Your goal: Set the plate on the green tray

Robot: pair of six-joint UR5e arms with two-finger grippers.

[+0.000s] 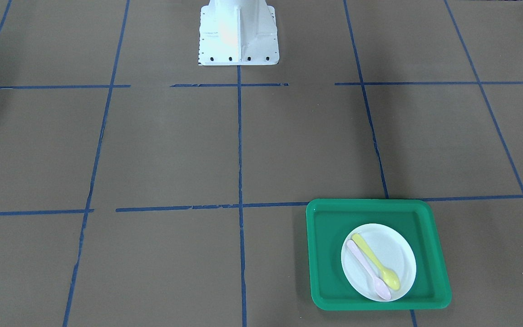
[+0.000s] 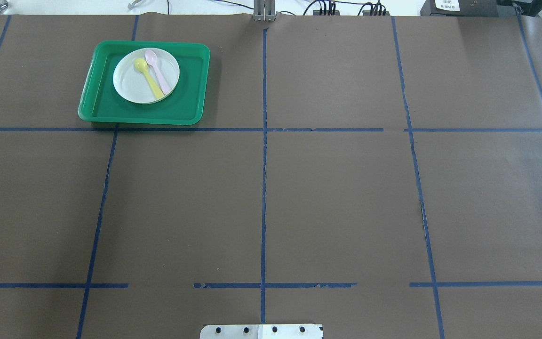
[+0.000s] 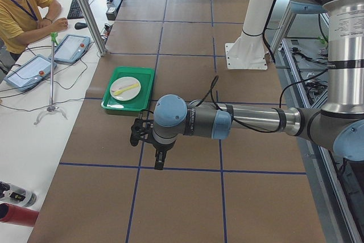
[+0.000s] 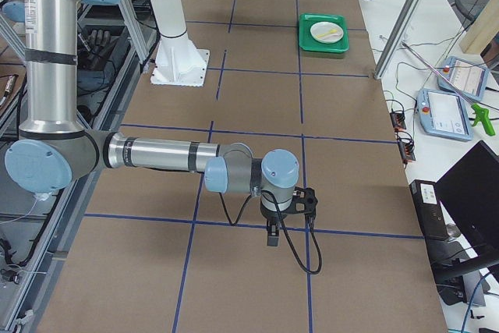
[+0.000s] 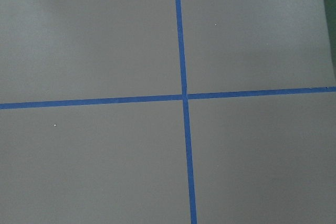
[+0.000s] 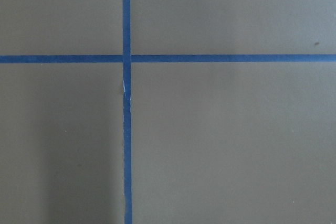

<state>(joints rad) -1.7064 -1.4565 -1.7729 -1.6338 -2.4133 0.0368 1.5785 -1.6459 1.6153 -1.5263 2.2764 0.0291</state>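
Note:
The white plate [image 1: 395, 249] lies inside the green tray [image 1: 329, 254], towards one side of it. The overhead view shows the plate [image 2: 127, 84] and tray [image 2: 111, 107] at the far left of the table. A yellow spoon [image 1: 375, 261] and a pink spoon [image 1: 365, 267] lie on the plate. My left gripper [image 3: 160, 161] shows only in the exterior left view, above the table on the near side of the tray [image 3: 145, 83]. My right gripper [image 4: 271, 236] shows only in the exterior right view, far from the tray [image 4: 312, 44]. I cannot tell whether either is open or shut. Both wrist views show only bare table with blue tape.
The robot's white base [image 1: 239, 34] stands at the middle of the table's robot side. Blue tape lines cross the brown table cover. An operator [image 3: 23, 9] sits at a side desk with tablets [image 3: 71, 48] and a metal pole [image 3: 85, 9].

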